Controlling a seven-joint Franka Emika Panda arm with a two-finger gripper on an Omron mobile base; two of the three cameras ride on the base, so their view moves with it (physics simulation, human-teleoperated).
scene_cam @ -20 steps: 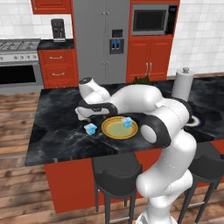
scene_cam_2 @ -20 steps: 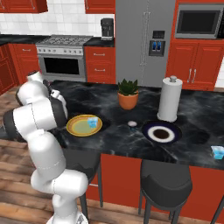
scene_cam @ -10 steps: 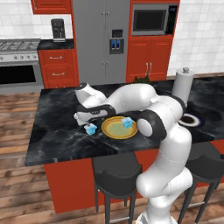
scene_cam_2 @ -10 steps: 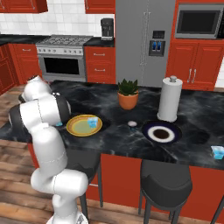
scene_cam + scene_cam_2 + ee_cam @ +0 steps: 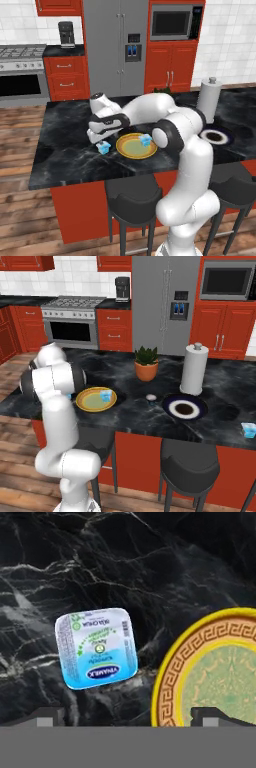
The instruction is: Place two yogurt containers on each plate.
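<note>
On the black marble island (image 5: pixel 65 150), the yellow-orange plate (image 5: pixel 131 150) carries one yogurt cup (image 5: pixel 146 140), a second yogurt cup (image 5: pixel 96 648) sits between and just ahead of the spread, empty fingertips (image 5: pixel 47 716), and the navy-rimmed plate (image 5: pixel 171 404) looks bare.

A light-blue yogurt cup (image 5: pixel 96 648) with a printed whitish lid sits upright on the black marble island (image 5: pixel 65 145), just beside the yellow-orange plate (image 5: pixel 131 148). A second cup (image 5: pixel 146 140) rests on that plate. The navy-rimmed plate (image 5: pixel 184 407) lies bare; another cup (image 5: pixel 248 429) stands far off.
</note>
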